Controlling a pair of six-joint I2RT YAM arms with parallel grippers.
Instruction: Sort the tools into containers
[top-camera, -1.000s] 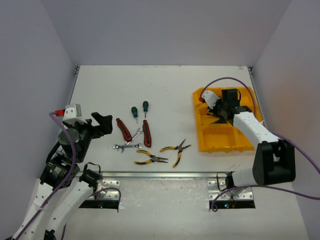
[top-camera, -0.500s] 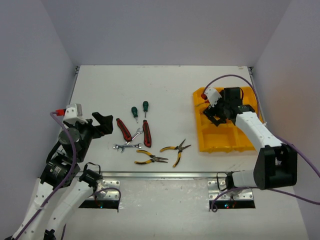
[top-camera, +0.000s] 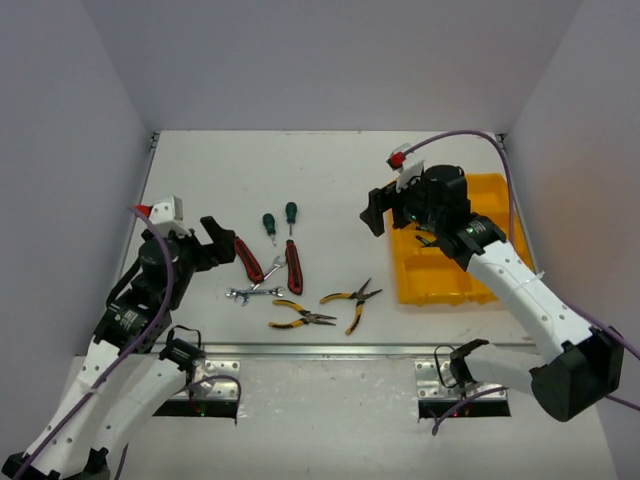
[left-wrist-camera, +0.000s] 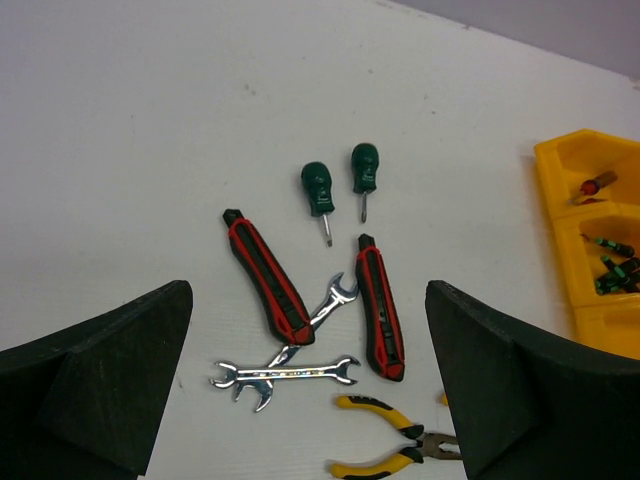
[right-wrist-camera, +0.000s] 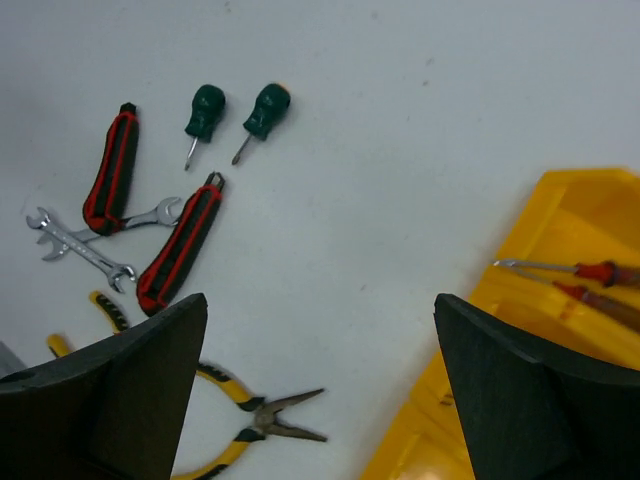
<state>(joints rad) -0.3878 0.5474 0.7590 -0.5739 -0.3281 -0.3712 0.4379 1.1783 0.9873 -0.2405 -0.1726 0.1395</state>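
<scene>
Between the fingers of my right tool (right-wrist-camera: 318, 370), which stand wide apart with nothing in them, I see counter, the jaws of yellow-handled pliers and an edge of the yellow tray. It hangs just left of the yellow tray (top-camera: 450, 297), looking down toward the loose pile. My left tool (left-wrist-camera: 308, 340) is likewise spread and holds nothing, hovering at the left of that pile.

Outward from there, eight pieces lie on the counter between the two. Farthest are a pair of green-handled screwdrivers (left-wrist-camera: 318, 187), then two red-handled cutters (top-camera: 247, 258). Two silver wrenches (left-wrist-camera: 285, 373) lie crossed, one running up between the cutters. Nearest me are two yellow-handled pliers (top-camera: 300, 318). None of these touches the tray.

I judge the sorting partly done. Compartments along the tray's left side already hold things: two red-handled drivers (right-wrist-camera: 600, 272) in one and a cluster of small green-and-dark pieces (left-wrist-camera: 612, 272) in another. With eight pieces yet to go in, I'd put the job somewhere short of finished by a good margin.

Some things I can't settle. From above, my right arm (top-camera: 510, 280) covers much of the tray's far end, and both wrist views crop the tray at the frame edge, so I can't count its contents. The green cluster is too small to name. No blue handle shows in any view. The pliers are cropped at the bottom of the left wrist view.
</scene>
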